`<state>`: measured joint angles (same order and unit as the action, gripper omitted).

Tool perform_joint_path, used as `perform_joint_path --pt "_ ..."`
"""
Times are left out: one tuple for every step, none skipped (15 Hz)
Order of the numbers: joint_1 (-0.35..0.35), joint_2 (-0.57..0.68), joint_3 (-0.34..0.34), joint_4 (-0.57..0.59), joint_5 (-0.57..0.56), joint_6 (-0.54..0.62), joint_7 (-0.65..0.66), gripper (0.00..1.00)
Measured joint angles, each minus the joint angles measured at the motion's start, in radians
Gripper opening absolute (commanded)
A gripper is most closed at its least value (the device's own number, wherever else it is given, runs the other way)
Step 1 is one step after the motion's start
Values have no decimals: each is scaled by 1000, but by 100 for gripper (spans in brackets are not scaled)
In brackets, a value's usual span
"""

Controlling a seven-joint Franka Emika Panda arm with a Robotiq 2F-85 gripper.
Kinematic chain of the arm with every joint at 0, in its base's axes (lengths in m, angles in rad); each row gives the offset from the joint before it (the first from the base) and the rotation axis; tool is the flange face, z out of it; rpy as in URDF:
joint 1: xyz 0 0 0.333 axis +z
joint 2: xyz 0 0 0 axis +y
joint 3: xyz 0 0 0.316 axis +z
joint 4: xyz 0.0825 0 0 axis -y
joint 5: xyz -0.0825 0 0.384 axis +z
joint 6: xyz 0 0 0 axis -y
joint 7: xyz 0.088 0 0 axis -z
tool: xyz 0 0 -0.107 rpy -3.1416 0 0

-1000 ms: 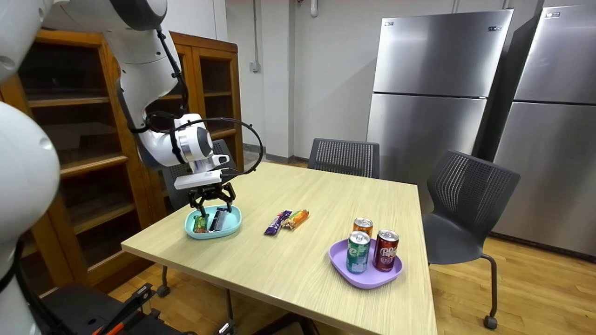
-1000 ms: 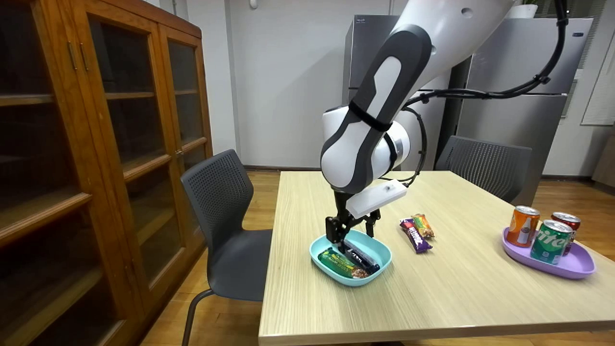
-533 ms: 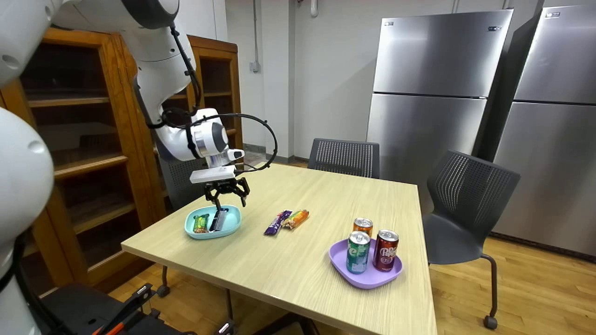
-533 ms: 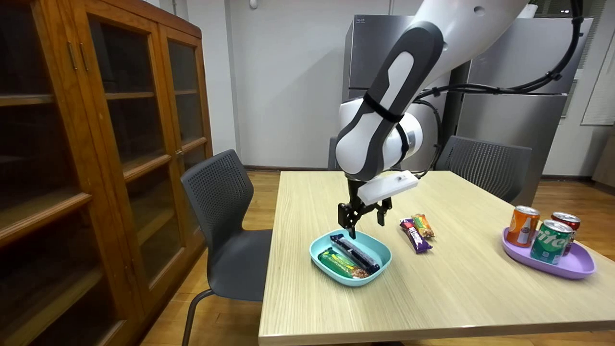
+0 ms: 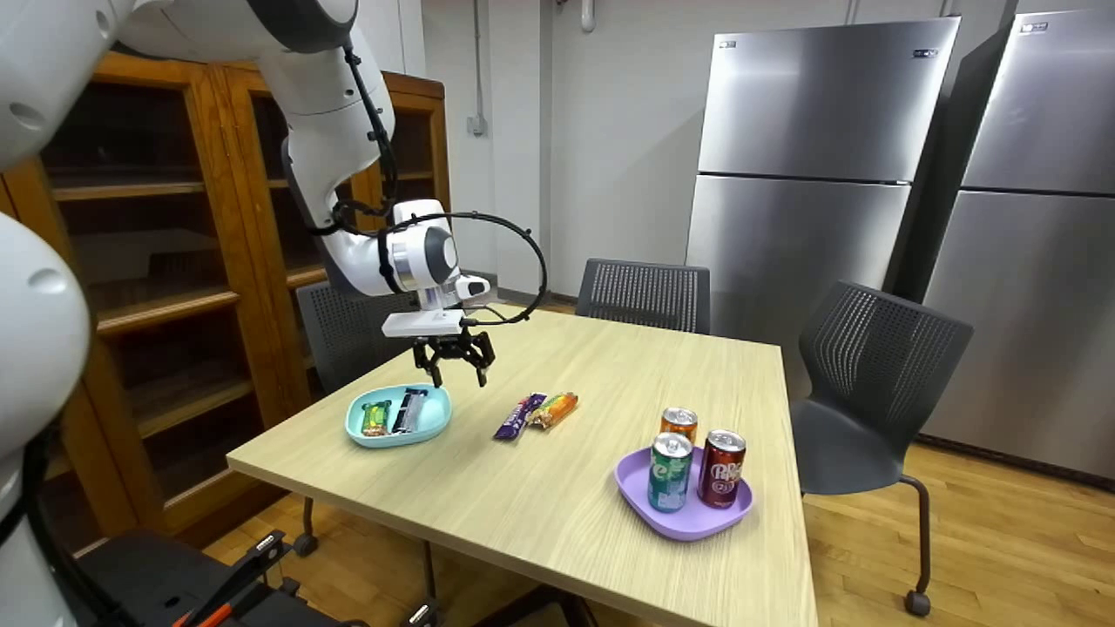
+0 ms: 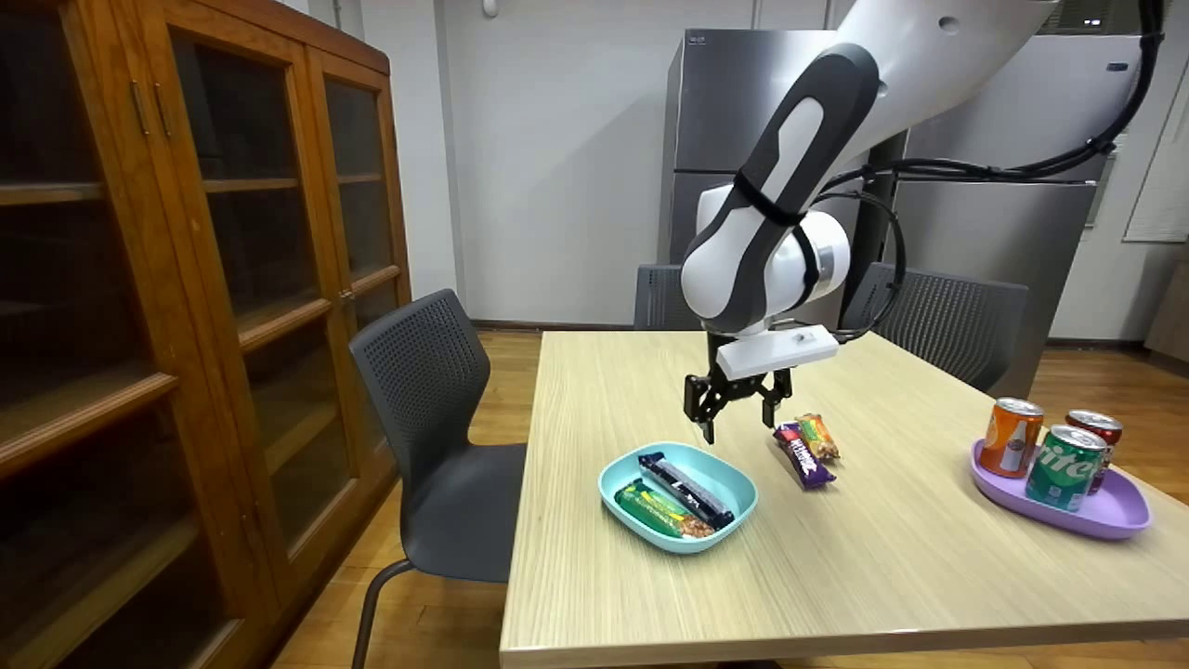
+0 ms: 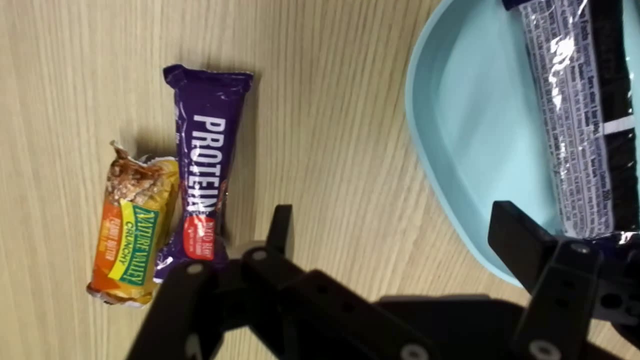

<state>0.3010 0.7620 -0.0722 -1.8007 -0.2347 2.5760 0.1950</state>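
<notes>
The pincer (image 7: 392,227) hangs wide and empty above the worktop (image 7: 330,125). In the wrist view the blue tray (image 7: 475,110) sits at right; left of centre, the purple bar (image 7: 205,150) touches the orange bar (image 7: 132,235), so a good grip would straddle the purple bar's narrow width without pinching its neighbour.

Under the gripper (image 5: 460,383), a bare strip of table (image 5: 601,357) runs between the purple protein bar (image 7: 207,150) and the raised rim of the turquoise tray (image 7: 475,135). The Nature Valley bar (image 7: 132,235) lies alongside the protein bar with scarcely a gap. Inside that tray, a dark-wrapped bar (image 7: 570,120) and a green granola bar (image 6: 655,509) leave floor free on the side facing the pair. A broad lane of table reaches to the purple tray (image 5: 694,525), crowded by an orange soda can (image 6: 1008,441), Sprite can (image 6: 1066,469) and Dr Pepper can (image 5: 721,472).
</notes>
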Motion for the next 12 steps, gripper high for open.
perform_joint_path --pt "-7 1 -4 3 14 0 8 100" --pt "-14 3 -7 6 26 0 17 100" --pt "-20 5 -9 8 38 0 26 100" --pt "-27 7 -12 12 50 0 34 100" --pt "-33 11 -15 16 61 0 42 100" --pt "-37 16 -18 22 73 1 55 100" --pt "-41 22 -21 29 85 1 68 100" --pt "-43 30 -24 37 94 2 82 100" --pt "-45 38 -29 44 101 5 97 100" --pt "-46 47 -33 53 108 5 109 100" --pt "-47 56 -37 62 114 5 119 100" --pt "-49 65 -41 72 120 5 124 100"
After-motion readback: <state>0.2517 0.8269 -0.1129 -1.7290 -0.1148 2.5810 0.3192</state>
